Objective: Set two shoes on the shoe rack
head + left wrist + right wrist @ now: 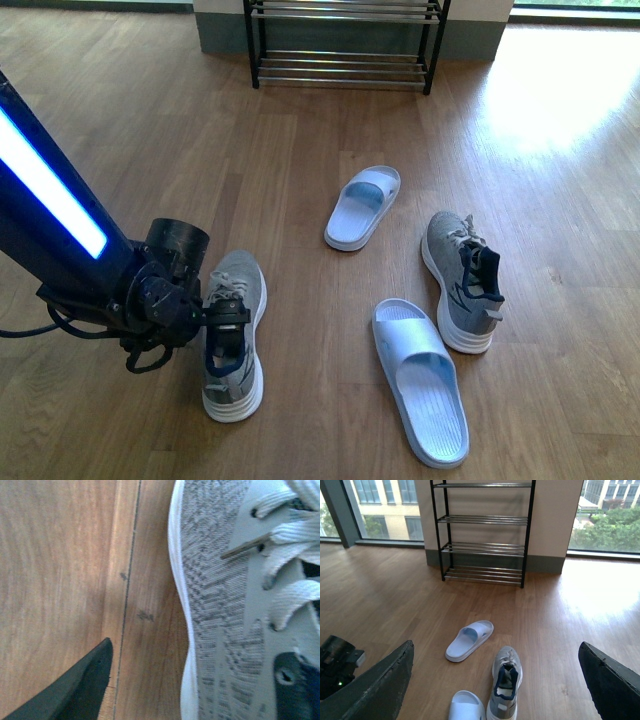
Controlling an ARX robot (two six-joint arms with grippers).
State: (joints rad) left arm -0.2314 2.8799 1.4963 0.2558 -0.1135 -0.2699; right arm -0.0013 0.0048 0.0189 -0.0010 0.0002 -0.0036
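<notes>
While the left jaws straddle its side, one sneaker (240, 290) lies flat

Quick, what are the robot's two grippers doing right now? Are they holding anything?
Left gripper: open, down at the grey sneaker, not clamped on it.
Right gripper: open, holding nothing.

Straight out from the shoe rack (345, 45): bare wood floor (150, 130), wide open. Farther from the rack, cluttered by a pale slide (362, 207), then a grey sneaker (462, 280) and a second slide (420, 380), narrow gaps between. Off toward the rack's left end, blocked by the other sneaker (234, 335), left end effector (225, 318) right at it.
</notes>
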